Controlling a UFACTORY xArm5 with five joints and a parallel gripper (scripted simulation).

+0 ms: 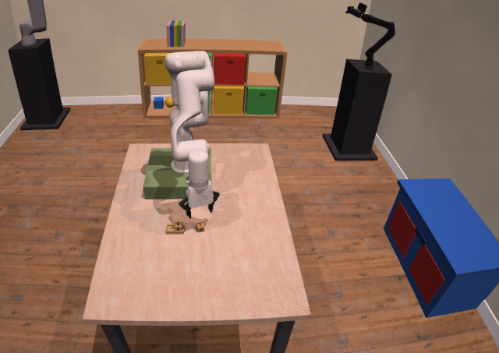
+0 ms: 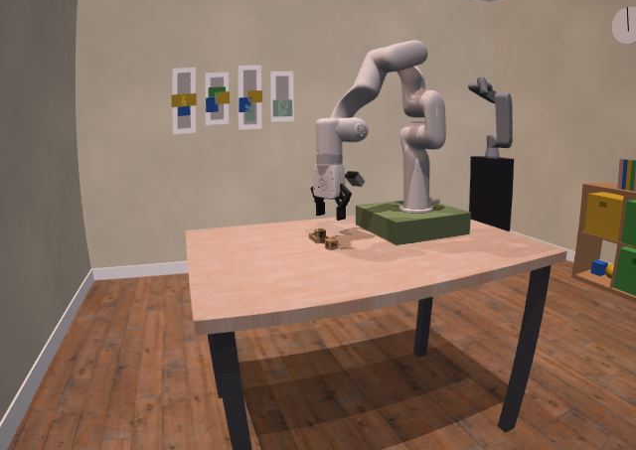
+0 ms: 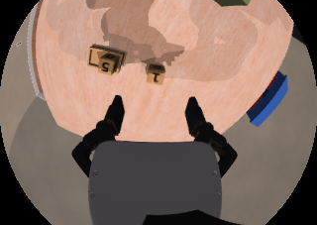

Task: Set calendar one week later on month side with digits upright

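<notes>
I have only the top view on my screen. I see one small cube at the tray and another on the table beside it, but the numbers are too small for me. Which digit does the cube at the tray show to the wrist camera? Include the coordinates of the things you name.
Observer: In the wrist view, the cube at the tray [image 1: 178, 225] [image 2: 320, 232] [image 3: 106, 65] shows a 5.

Operator: Thank you. And the cube outside?

Observer: The loose cube [image 1: 199, 227] [image 2: 331, 243] [image 3: 156, 75] shows a 1 there.

Operator: From above I cannot judge height. Are the fingertips near the table?

Observer: No. In the exterior view the open gripper [image 1: 199, 213] [image 2: 330, 213] [image 3: 155, 103] hangs with both fingertips higher than the cubes, and air shows between them and the tabletop [image 1: 193, 277] [image 2: 256, 270] [image 3: 158, 121].
</notes>
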